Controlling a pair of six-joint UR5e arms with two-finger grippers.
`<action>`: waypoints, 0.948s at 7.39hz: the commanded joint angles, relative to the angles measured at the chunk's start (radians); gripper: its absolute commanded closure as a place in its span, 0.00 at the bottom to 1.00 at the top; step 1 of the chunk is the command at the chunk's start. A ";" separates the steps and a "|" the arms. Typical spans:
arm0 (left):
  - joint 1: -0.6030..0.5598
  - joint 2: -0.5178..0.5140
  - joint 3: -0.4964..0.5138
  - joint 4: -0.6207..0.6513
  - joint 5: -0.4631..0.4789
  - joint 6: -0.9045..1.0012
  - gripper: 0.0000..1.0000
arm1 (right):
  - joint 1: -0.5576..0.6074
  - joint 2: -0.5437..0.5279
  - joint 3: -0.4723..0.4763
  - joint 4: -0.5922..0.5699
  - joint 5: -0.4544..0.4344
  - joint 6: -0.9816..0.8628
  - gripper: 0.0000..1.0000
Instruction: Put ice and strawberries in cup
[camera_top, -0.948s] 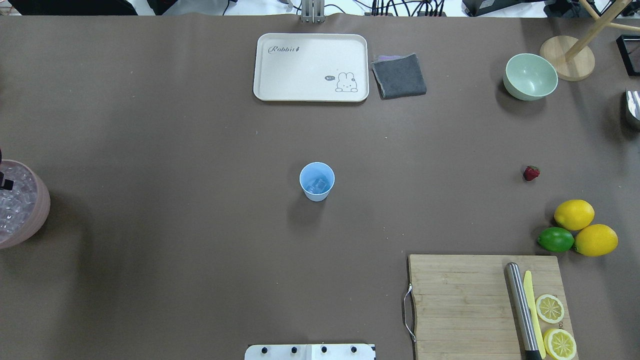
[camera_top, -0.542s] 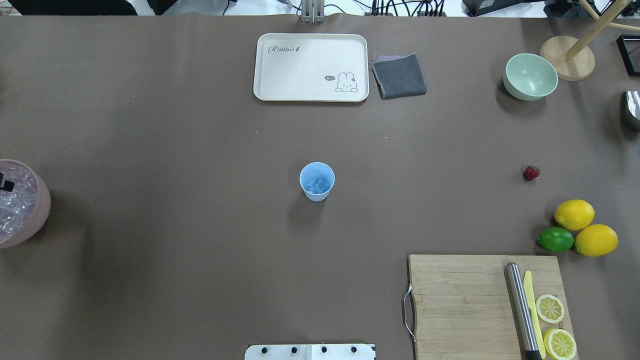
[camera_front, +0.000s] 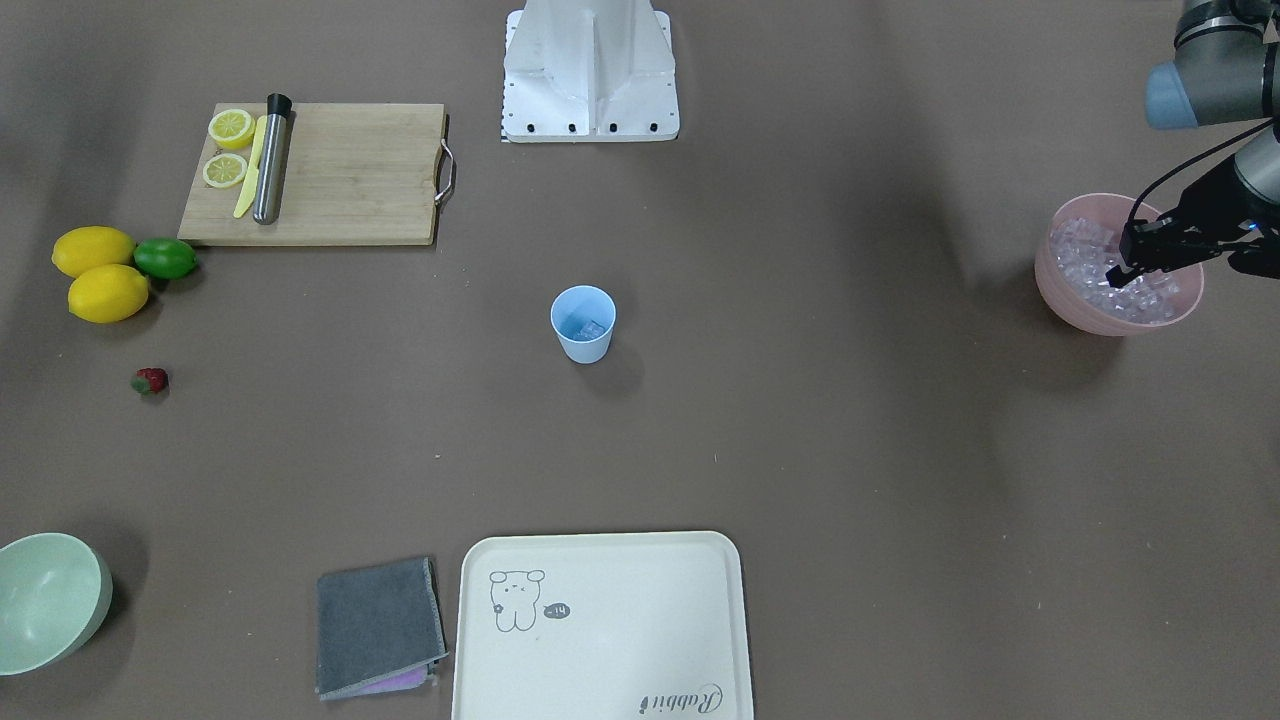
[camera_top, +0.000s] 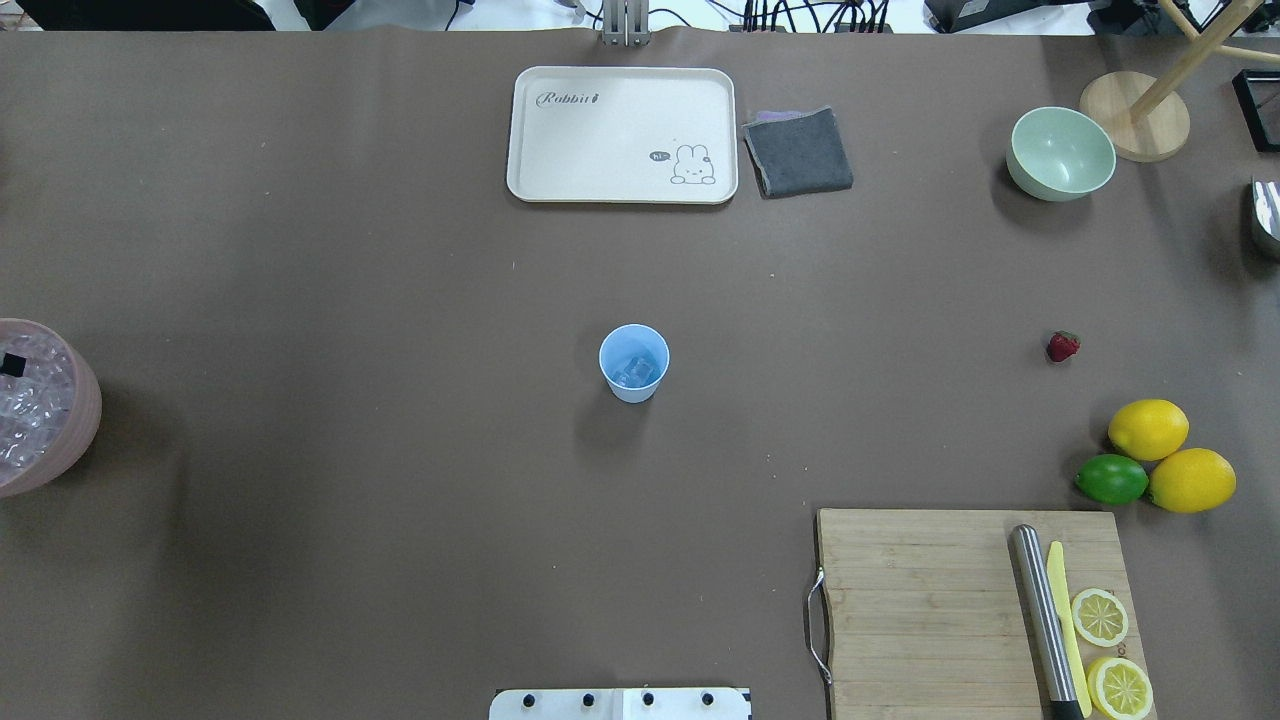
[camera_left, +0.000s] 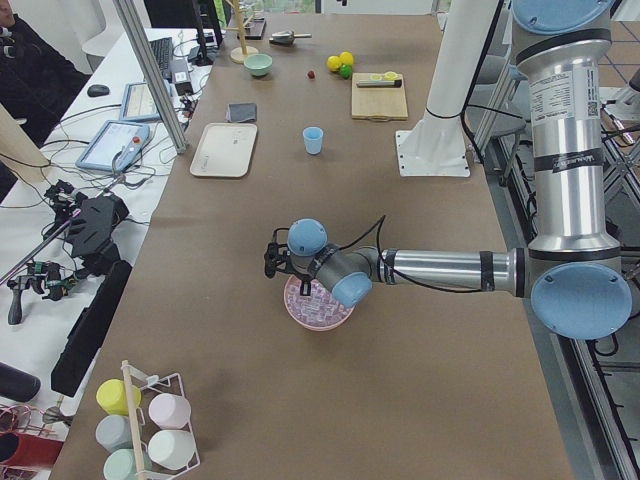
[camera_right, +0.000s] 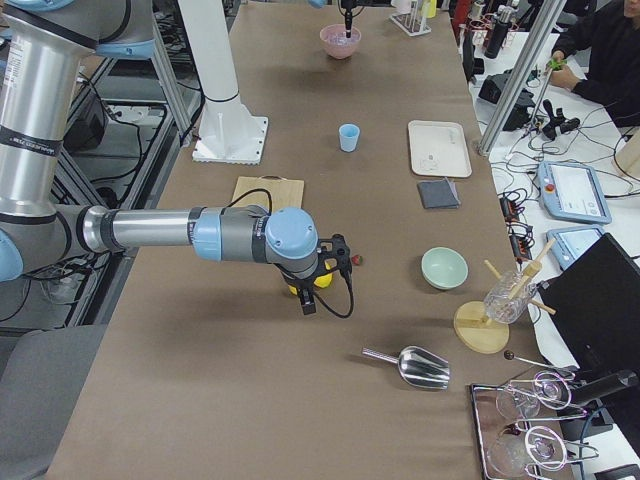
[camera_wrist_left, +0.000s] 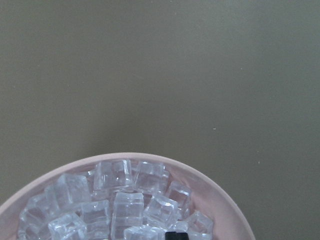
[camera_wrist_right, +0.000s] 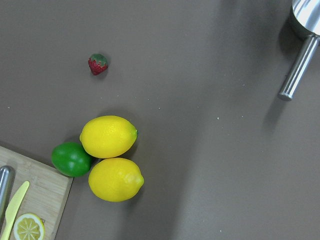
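Observation:
The light blue cup stands upright mid-table with a few ice cubes inside. The pink bowl at the table's left end is piled with ice. My left gripper hangs over this bowl with its tip down at the cubes. Only a black tip of it shows in the overhead view, and its jaws are nearly closed. The strawberry lies on the table at the right, also in the right wrist view. My right gripper hovers near the lemons; I cannot tell its state.
Two lemons and a lime lie near the strawberry. A cutting board holds a knife, a metal rod and lemon slices. A tray, a grey cloth and a green bowl sit at the far side. A metal scoop lies at the right end.
The left arm has drawn back toward the view's left edge over the pink bowl, so less of the gripper shows. The cup, the strawberry and the rest have not moved.

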 joint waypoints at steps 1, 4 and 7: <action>0.001 0.001 -0.036 -0.004 0.028 0.006 0.49 | 0.000 -0.001 0.000 0.001 0.001 0.000 0.00; 0.019 0.046 -0.113 -0.004 0.089 0.085 0.43 | 0.000 -0.001 0.001 0.001 0.001 0.000 0.00; 0.047 0.074 -0.121 -0.010 0.155 0.172 0.43 | 0.000 -0.002 0.003 0.001 -0.002 -0.003 0.00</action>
